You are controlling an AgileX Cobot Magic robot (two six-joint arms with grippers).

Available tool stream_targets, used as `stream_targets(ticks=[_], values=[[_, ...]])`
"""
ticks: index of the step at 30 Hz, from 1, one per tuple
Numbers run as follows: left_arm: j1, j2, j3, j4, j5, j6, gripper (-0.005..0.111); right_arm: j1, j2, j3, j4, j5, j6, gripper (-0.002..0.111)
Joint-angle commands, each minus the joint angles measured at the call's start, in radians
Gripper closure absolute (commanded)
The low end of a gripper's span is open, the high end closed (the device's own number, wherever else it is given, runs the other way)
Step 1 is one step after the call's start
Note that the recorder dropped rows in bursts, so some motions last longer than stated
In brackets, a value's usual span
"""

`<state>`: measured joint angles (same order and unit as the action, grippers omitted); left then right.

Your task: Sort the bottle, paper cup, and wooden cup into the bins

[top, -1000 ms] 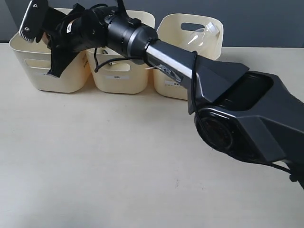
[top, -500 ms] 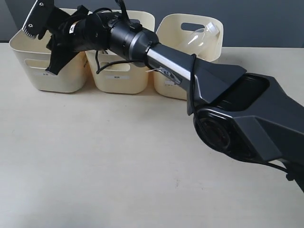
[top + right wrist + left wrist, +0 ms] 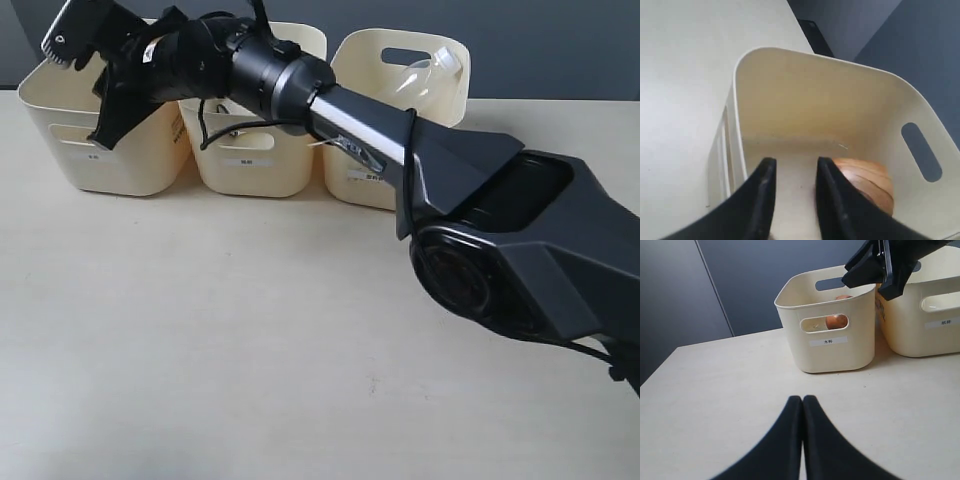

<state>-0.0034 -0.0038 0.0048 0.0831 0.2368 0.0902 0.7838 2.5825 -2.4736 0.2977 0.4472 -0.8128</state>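
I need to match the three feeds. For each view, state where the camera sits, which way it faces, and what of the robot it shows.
Exterior: off the arms, facing three bins; the right arm crosses it.
Left wrist: low over the table, facing the left bin; left gripper shut.
Right wrist: above that bin, looking in; right gripper open.
Shared: both wrist views show the wooden cup.

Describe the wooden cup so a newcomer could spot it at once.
Three cream bins stand in a row at the table's far edge. Look in the leftmost bin, under the right tool. The wooden cup lies inside: rounded, reddish-brown, the only thing visible in that bin.
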Motion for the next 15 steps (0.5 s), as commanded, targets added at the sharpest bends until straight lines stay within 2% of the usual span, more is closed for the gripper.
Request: stream_targets(ticks=[1,9,15], values=[[-0.001,0.004,-0.005,-0.002,-0.005,-0.003,0.107,0.008,-0.086,-0.005,0.002,0.054,0.005,0.080],[-0.001,0.004,-0.005,-0.002,-0.005,-0.003,0.107,0.021,-0.240,-0.005,0.015,0.235,0.070,0.080],[-0.001,0.004,-0.005,-0.002,-0.005,-0.003,0.107,0.025,-0.337,-0.005,0.118,0.367,0.139,0.080]])
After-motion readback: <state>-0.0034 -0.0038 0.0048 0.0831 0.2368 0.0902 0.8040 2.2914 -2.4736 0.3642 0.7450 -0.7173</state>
